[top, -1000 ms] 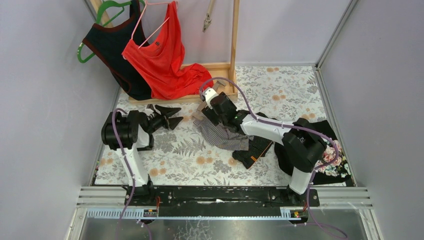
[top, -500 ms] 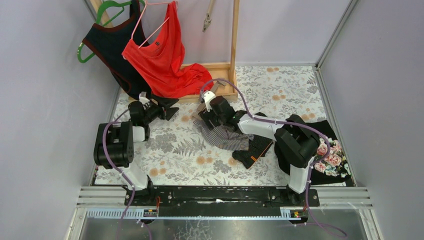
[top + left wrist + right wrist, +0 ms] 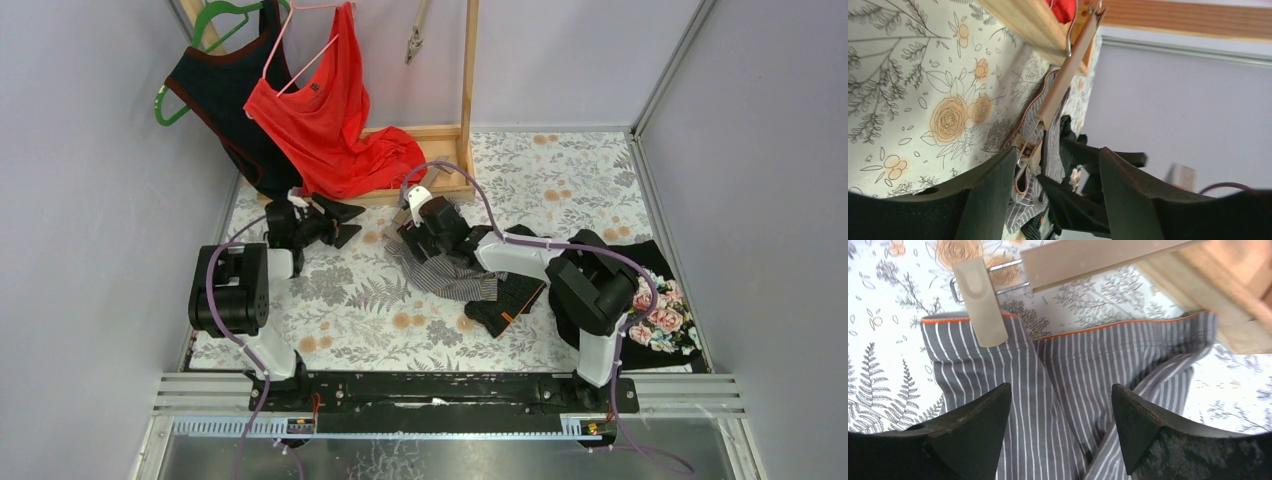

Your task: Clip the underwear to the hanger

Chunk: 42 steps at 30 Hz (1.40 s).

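The grey striped underwear [image 3: 447, 276] with orange trim lies bunched on the floral table. In the right wrist view, the wooden hanger [image 3: 1098, 257] lies along its waistband, and one hanger clip [image 3: 980, 302] sits over the left corner of the underwear [image 3: 1073, 370]. My right gripper [image 3: 1060, 395] hovers open just above the cloth, with nothing between its fingers. My left gripper [image 3: 345, 218] is open and empty to the left of the hanger [image 3: 405, 214], pointing at it. In the left wrist view, my left gripper [image 3: 1055, 165] faces along the hanger bar [image 3: 1063, 80] toward that clip [image 3: 1030, 152].
A wooden rack [image 3: 467, 90] stands at the back, with a red top [image 3: 330, 120] and a dark top [image 3: 225, 100] hung on it. A black garment [image 3: 510, 300] lies right of the underwear. A floral cloth [image 3: 665, 320] sits at the right edge.
My left arm has turned its gripper a little, nearly in place. The right gripper has shifted slightly left over the underwear, staying open.
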Available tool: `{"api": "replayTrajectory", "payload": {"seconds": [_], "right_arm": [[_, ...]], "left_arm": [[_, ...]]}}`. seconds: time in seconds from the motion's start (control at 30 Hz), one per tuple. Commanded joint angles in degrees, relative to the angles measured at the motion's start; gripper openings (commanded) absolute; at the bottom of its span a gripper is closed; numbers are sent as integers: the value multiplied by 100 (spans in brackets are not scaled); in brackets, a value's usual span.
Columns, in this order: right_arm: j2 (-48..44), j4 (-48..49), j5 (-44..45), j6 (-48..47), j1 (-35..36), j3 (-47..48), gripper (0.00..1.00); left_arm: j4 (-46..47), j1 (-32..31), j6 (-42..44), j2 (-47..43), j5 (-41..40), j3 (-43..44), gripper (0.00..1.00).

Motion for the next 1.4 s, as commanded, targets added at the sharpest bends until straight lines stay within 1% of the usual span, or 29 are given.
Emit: {"api": "replayTrajectory", "payload": {"seconds": [0.0,0.13,0.4,0.67,0.83,0.93,1.03,1.13,1.23,1.37], "right_arm": [[-666,105,523,-47,34,11,80],[-1046,83,645,-70,26,-93,81],[-1675,160,782,-145,26,-441,81],[-1915,291,864,-195,0,-709,82],[-1912,330,893,-237,-22,-773,82],[-1908,357,906,-247,-36,-814,82],[-1916,397,921,-273,-53,-865,82],[-1926,447,924,-293,-85,-924,82],[-1910,443,954,-300,-148,-950,82],[-1910,386,932,-200,-342,-956,81]], "left_arm": [[-790,-386,784,43,-277,295,61],[-733,-693,784,416,-361,549,66],[-609,-1031,728,1024,-472,829,69],[-143,-1204,674,1481,-442,1048,69],[458,-1349,523,1685,-412,1073,66],[1063,-1377,292,1876,-278,1018,61],[1829,-1393,30,2050,-199,904,53],[2420,-1393,-105,2127,-204,769,38],[3059,-1392,-303,2174,-153,633,20],[3726,-1392,-578,2190,-19,453,6]]}}
